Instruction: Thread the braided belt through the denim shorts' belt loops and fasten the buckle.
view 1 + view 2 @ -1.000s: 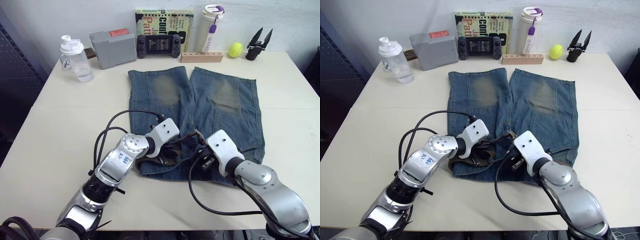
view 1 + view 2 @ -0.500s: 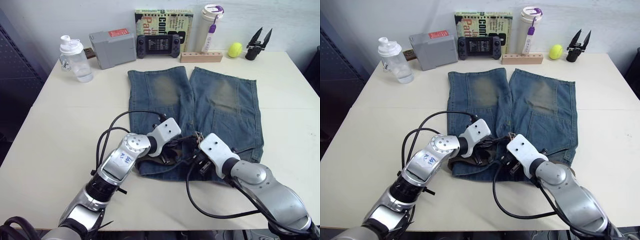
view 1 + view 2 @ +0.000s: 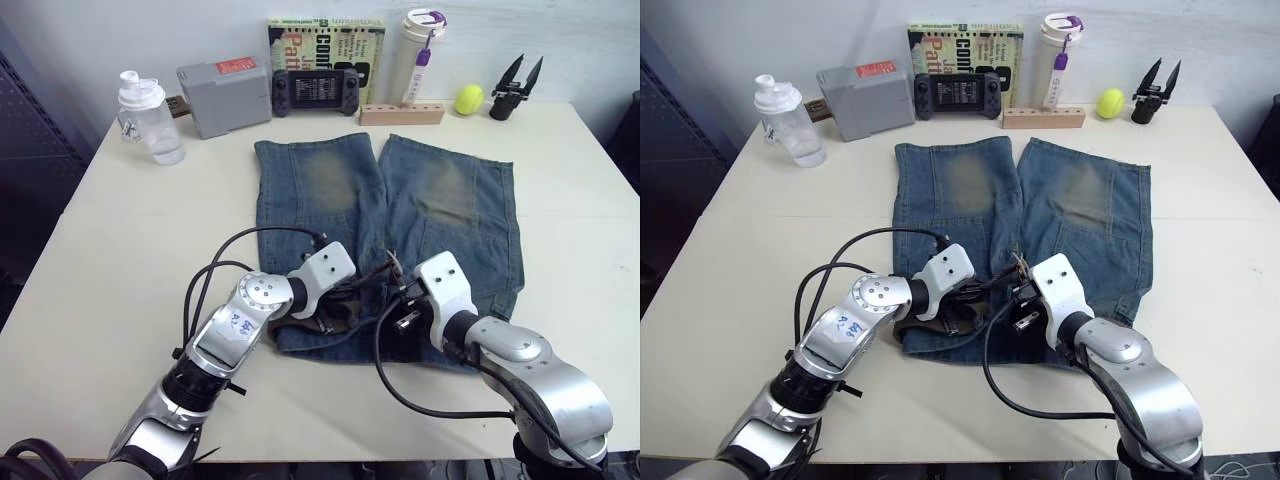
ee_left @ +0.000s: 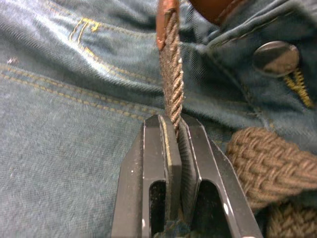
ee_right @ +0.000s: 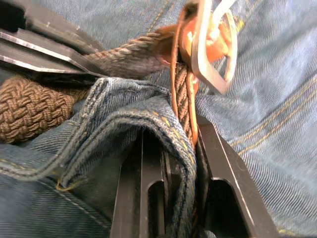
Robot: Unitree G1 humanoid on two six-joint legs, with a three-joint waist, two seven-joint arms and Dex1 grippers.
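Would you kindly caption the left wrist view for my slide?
Left gripper pinching the braided belt edge-on above the denim shorts, near their metal button.

You're looking at a cream table against a pale wall; dark floor lies left.

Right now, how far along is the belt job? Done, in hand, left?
Done: the braided belt already lies at the waist of the denim shorts, partly bunched; how many loops it has passed cannot be told.
In hand: the left gripper pinches the braided strap. The right gripper clamps the belt along with a fold of waistband, just below the buckle.
Left: the buckle looks unfastened, so closing it remains.
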